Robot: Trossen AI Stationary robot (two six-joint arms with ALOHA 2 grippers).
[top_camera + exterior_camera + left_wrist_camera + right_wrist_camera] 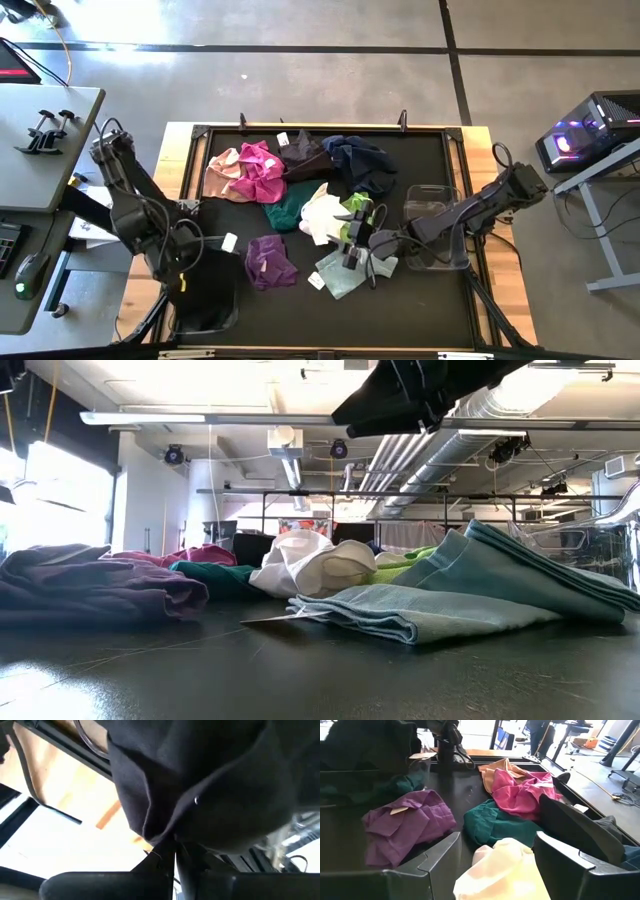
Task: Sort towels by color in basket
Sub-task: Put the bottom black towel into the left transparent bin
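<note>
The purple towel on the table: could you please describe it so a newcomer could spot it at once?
On the black table, look near the front edge, left of centre. The purple towel lies crumpled there, apart from the main pile, beside the left arm. It alone is purple, and a white tag lies on it.

Lying soft and rumpled: matt purple cloth towel, magenta cloth towel, ribbed pale-teal cloth towel. Resting on smooth, faintly glossy black table mat, framed by pale bare-wood tabletop. Showing clear glossy plastic bin.
</note>
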